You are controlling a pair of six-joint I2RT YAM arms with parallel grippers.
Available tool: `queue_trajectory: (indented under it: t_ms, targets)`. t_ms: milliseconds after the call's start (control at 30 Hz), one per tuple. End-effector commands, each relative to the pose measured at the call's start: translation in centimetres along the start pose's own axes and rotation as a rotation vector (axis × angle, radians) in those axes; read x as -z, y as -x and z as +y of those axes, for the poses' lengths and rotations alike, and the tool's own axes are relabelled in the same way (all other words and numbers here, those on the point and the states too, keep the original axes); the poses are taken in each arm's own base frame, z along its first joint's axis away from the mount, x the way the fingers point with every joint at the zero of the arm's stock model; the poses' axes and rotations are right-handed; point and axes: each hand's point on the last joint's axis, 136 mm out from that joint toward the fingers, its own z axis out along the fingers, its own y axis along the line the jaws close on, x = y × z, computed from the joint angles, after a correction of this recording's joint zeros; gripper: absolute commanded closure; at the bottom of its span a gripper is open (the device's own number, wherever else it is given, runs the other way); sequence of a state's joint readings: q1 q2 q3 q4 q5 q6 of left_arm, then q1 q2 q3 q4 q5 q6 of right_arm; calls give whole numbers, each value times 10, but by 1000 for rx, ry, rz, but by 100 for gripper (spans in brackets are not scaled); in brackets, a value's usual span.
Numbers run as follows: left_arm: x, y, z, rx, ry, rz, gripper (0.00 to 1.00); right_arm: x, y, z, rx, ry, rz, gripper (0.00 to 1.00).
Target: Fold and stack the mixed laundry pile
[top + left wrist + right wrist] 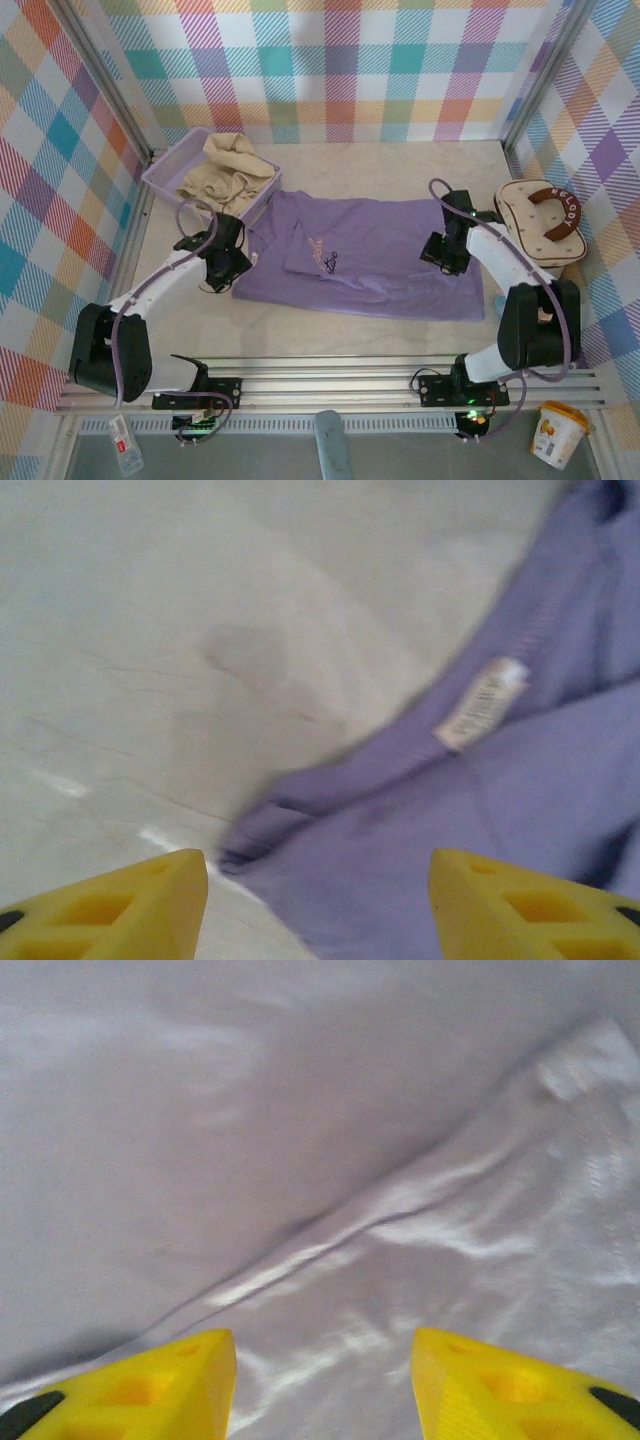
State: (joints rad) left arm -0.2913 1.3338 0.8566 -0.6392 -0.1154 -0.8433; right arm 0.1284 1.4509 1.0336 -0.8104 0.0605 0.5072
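The lavender-purple T-shirt (380,255) lies spread flat in the middle of the table, its dark chest mark (328,262) facing up. The cream-beige shirt (228,168) sits crumpled in the lavender basket (160,172) at the back left. My left gripper (238,266) hangs at the T-shirt's left edge. Its jaws stand open over the collar corner of the T-shirt (420,850), near a white label (482,702). My right gripper (438,254) is low over the garment's right part, open above a creased fold of the T-shirt (330,1245), with nothing between the fingers.
A cream padded bag (545,220) with a brown handle rests at the right, close to the right arm. Checked walls close in the table (330,325) on three sides. A yellow-lidded cup (555,432) stands below the table's front rail.
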Motion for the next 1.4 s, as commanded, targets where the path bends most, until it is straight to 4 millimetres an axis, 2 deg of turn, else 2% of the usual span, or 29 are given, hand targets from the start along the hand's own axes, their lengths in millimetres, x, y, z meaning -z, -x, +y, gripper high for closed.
queue_trajectory:
  t_ms: [0,133,267,367,500,567,667,800,867,933,1033,1067,1100,1133,1167,1200,1233,1267,1300,1367]
  targets:
    - [3,-11,-48,9,-188,99,44,9,-13,12,31,33,24,49]
    - [-4,-28,-81,-7,-223,143,44,6,-14,14,1,54,14,49]
    - [-20,-48,-109,-59,-205,180,44,3,-16,12,-7,49,20,49]
    - [-33,-60,-123,-76,-199,204,46,1,-19,11,-12,50,22,44]
    - [-49,-70,-134,-105,-173,224,49,2,-22,9,-37,60,11,32]
    - [-55,-70,-135,-116,-153,217,53,4,-23,9,-42,70,-1,28]
    - [-59,-68,-134,-131,-132,205,63,7,-23,7,-38,65,-13,27]
    - [-58,-65,-134,-146,-116,195,87,11,-22,4,-26,46,-20,27]
    - [-52,-61,-139,-151,-116,188,92,13,-21,2,-22,34,-25,27]
    - [-44,-55,-144,-169,-99,168,91,15,-19,2,-15,31,-32,27]
    - [-33,-45,-175,-201,-129,144,90,16,-15,4,-9,30,-36,26]
    - [-34,-46,-192,-203,-164,154,88,15,-14,4,-9,29,-35,26]
    - [-33,-47,-210,-204,-208,174,82,14,-13,5,-9,27,-32,26]
    - [-36,-52,-230,-209,-246,212,61,13,-13,5,-9,27,-28,26]
    - [-38,-54,-245,-214,-261,239,36,12,-13,7,-9,28,-23,27]
    - [-37,-55,-259,-234,-258,254,24,11,-12,7,-11,29,-18,27]
    - [-33,-51,-268,-271,-241,235,21,11,-12,9,-10,34,-15,27]
    - [-27,-43,-271,-315,-218,186,13,11,-12,9,-11,37,-14,27]
    - [-19,-34,-272,-341,-200,131,0,12,-12,10,-11,43,-16,27]
    - [-3,-14,-260,-375,-164,38,0,14,-13,14,-2,67,-16,27]
